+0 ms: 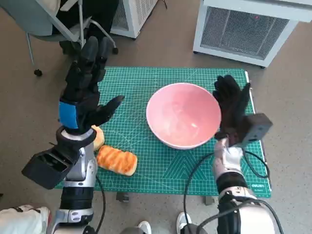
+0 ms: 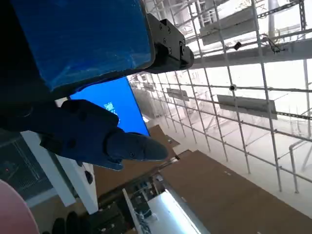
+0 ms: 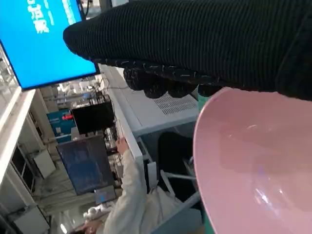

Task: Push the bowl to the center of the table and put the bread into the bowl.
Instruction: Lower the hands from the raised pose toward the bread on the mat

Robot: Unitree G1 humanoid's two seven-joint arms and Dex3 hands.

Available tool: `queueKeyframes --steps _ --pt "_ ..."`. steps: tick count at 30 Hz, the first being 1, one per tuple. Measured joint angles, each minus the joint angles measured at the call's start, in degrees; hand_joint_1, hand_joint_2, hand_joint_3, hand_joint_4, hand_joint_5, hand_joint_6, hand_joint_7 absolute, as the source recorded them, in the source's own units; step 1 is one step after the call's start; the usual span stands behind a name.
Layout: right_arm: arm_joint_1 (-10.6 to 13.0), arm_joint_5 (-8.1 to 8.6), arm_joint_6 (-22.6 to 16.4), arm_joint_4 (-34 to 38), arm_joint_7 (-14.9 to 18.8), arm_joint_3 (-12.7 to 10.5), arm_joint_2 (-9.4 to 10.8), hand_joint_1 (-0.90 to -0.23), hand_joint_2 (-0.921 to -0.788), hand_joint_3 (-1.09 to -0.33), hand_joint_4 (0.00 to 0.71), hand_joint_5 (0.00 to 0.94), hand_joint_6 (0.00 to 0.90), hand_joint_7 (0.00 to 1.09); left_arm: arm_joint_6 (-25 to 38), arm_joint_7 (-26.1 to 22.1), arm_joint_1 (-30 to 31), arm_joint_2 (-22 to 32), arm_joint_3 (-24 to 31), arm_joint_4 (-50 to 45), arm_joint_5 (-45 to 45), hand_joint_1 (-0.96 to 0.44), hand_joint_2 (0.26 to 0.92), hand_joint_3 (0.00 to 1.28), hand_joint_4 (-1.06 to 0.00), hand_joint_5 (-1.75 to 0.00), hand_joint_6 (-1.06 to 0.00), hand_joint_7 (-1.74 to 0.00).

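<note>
A pink bowl (image 1: 183, 114) stands empty on the green cutting mat (image 1: 141, 83), right of the mat's middle. My gloved right hand (image 1: 231, 106) lies flat against the bowl's right rim, fingers straight. The right wrist view shows that glove (image 3: 204, 44) over the bowl's rim (image 3: 214, 136). A golden bread loaf (image 1: 116, 160) lies on the mat's near left part. My left hand (image 1: 87, 83) is raised above the mat's left side, fingers spread, holding nothing. The left wrist view shows this hand (image 2: 87, 131) against a ceiling, with a sliver of pink bowl (image 2: 14, 209).
A second small bun (image 1: 98, 138) sits partly hidden behind my left wrist. White cabinets (image 1: 243, 29) stand beyond the table and a chair (image 1: 58, 24) at the far left. A person (image 3: 126, 195) in white sits in the right wrist view.
</note>
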Motion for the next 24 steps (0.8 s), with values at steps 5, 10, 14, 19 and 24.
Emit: queueKeyframes --steps 5,10,14,19,24 --pt "-1.66 -0.17 2.34 0.26 -0.36 0.36 0.07 -0.576 -0.921 -0.917 0.207 0.007 0.064 0.50 0.29 0.65 0.69 0.06 0.07 -0.69 0.24 -0.38 0.921 0.18 -0.27 0.00 -0.35 0.00" --pt "-2.68 -0.07 4.04 0.30 0.05 0.33 0.07 -0.562 -0.921 -0.898 0.205 0.003 0.065 0.49 0.67 1.03 1.85 0.42 0.21 -2.00 0.32 -0.37 0.921 0.19 -0.27 0.00 -0.35 0.00" --pt "-3.14 -0.26 4.42 0.29 0.48 0.87 -0.28 -0.558 -0.921 -0.902 0.208 0.004 0.064 0.49 0.95 1.02 3.24 1.33 0.43 -3.13 0.33 -0.36 0.921 0.19 -0.28 -0.01 -0.35 0.00" --pt "-3.20 -1.27 2.78 -0.01 0.47 1.98 -1.72 -0.565 -0.921 -0.917 0.216 0.004 0.036 0.52 0.89 0.13 6.40 3.74 0.79 -5.43 1.43 -0.36 0.921 0.20 -0.28 0.00 -0.32 0.00" --pt "-3.20 -1.49 -3.84 -1.95 0.76 2.44 -3.02 -0.560 -0.921 -0.927 0.218 0.003 0.005 0.58 0.84 -3.47 10.74 10.12 1.13 -7.47 4.53 -0.42 0.921 0.22 -0.27 0.00 -0.31 0.00"
